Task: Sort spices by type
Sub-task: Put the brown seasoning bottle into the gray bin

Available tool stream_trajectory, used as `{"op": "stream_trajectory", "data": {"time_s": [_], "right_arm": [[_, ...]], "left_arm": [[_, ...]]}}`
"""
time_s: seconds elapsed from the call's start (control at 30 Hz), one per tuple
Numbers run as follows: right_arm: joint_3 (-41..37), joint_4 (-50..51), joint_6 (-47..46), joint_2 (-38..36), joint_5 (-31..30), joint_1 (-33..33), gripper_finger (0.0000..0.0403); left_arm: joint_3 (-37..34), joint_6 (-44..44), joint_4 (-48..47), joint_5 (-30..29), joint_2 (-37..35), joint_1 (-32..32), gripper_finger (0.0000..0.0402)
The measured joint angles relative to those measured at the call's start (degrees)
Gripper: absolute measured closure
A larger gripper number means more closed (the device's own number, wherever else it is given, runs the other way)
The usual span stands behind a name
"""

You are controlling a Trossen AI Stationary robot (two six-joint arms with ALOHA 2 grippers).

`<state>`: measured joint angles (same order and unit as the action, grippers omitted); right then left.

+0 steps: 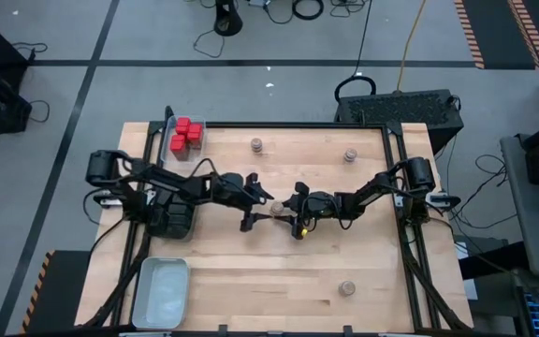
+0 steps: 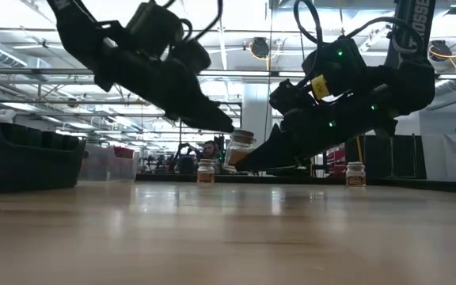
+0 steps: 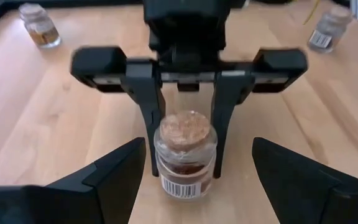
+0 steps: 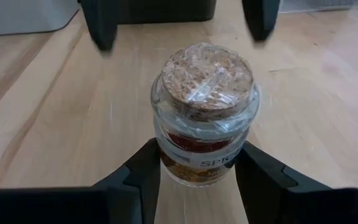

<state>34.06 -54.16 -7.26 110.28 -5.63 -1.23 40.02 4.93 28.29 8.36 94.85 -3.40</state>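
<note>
A short round glass spice jar (image 4: 204, 106) with a tan cork lid hangs above the table's middle (image 1: 276, 207), and my right gripper (image 4: 201, 174) is shut on it. My left gripper (image 3: 197, 149) faces it from the table's left, open, with a finger on either side of the jar and not touching it. Three more jars (image 1: 256, 144) (image 1: 350, 155) (image 1: 347, 287) stand on their bases on the wood. Several red blocks (image 1: 186, 134) sit in a clear tray at the far left. My right gripper pinches the jar's glass body (image 4: 166, 155) below the neck between its two fingers (image 3: 146, 124), one on each side. The fingers come from the table's right, slanting a little downward. The jar stands upright, lid up, lifted clear of the table (image 2: 242, 148).
A pale rectangular tray (image 1: 161, 291) lies at the near left corner, and a dark tray (image 1: 172, 221) sits under my left arm. Black frame rails (image 1: 402, 234) run along the table's sides. Bare wood lies at the near middle.
</note>
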Motion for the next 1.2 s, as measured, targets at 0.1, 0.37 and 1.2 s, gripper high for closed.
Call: {"op": "stream_trajectory", "data": {"time_s": [0.1, 0.37, 1.2], "right_arm": [[0.0, 0.0, 0.2, 0.0, 0.0, 0.0, 0.0250], [0.0, -0.2, 0.2, 0.0, 0.0, 0.0, 0.0251], [0.5, -1.0, 0.2, 0.0, -0.1, 0.0, 0.0251]], "left_arm": [[1.1, -0.1, 0.0, 0.0, 2.1, 0.0, 0.0102], [3.8, 0.0, 0.5, -0.4, 5.6, 0.0, 0.0102], [4.6, -0.1, 0.3, -0.4, 6.2, -1.6, 0.0102]]}}
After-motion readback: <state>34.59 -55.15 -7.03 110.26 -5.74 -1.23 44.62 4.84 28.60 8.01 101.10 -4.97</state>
